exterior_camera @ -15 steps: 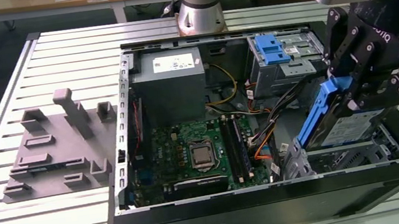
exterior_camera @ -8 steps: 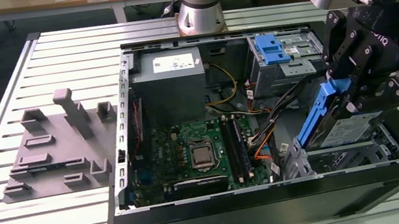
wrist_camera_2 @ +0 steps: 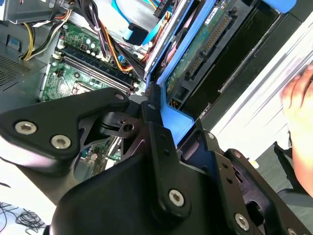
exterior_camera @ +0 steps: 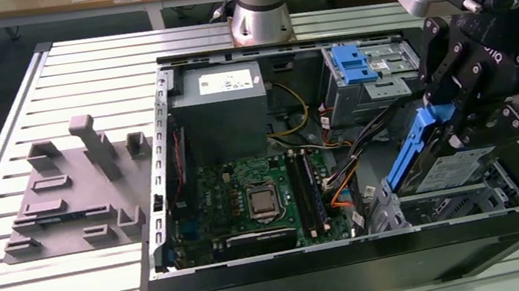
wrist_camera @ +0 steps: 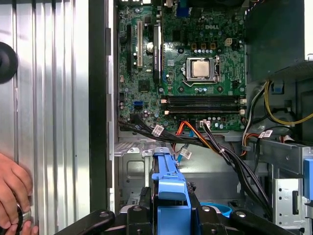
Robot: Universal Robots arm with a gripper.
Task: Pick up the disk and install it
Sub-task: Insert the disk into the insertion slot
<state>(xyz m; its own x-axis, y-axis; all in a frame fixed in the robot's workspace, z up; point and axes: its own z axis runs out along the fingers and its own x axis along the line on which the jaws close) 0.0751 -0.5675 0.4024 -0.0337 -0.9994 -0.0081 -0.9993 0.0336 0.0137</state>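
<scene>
The disk (exterior_camera: 440, 165), silver with a blue plastic frame, hangs tilted on edge with my gripper (exterior_camera: 466, 127) shut on it. It sits just above the silver drive bay (exterior_camera: 453, 204) at the near corner of the open computer case (exterior_camera: 356, 264), on the exterior view's right. The disk's blue frame (wrist_camera: 168, 178) points toward the bay floor in the first wrist view, with the gripper (wrist_camera: 168, 211) clamped on either side. Its green circuit side (wrist_camera_2: 195, 56) and blue edge show ahead of the gripper (wrist_camera_2: 164, 120) in the second wrist view.
Inside the case are a green motherboard (exterior_camera: 246, 200), a grey metal box (exterior_camera: 223, 101) and a cage with a blue latch (exterior_camera: 365, 64). Cable bundles (wrist_camera: 215, 142) run near the bay. A grey fixture (exterior_camera: 75, 188) lies on the slatted table. A hand (wrist_camera: 14, 196) rests outside the case wall.
</scene>
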